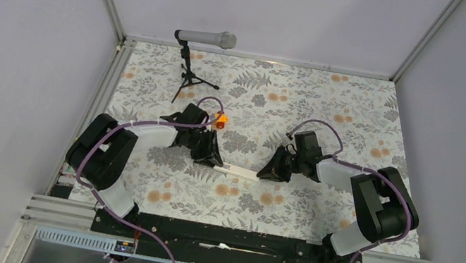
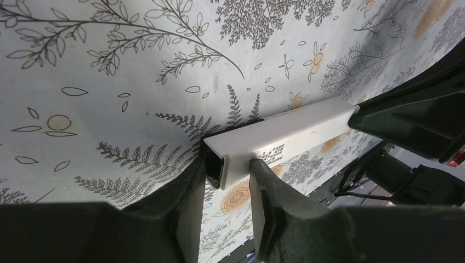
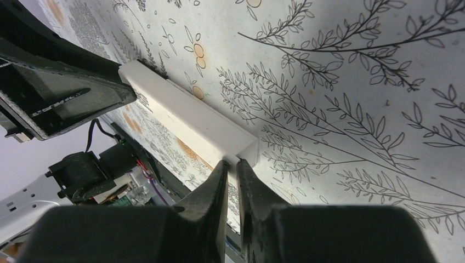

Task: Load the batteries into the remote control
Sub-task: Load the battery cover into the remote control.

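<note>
Spanning the gap between the two grippers, the white remote control [image 1: 238, 170] lies lengthwise low over the flower-patterned table [image 1: 332, 119], in its near half. The left gripper [image 2: 227, 178] is clamped across one end of the bar, with one finger [image 2: 189, 203] at the open end and the other on the near long side. The right gripper [image 3: 232, 178] meets the opposite end with its jaws drawn almost together, leaving a narrow slit; whether they pinch anything cannot be determined. An orange toy car [image 1: 221, 119] sits just behind the left gripper. A grey microphone [image 1: 206, 38] stands at the far edge.
</note>
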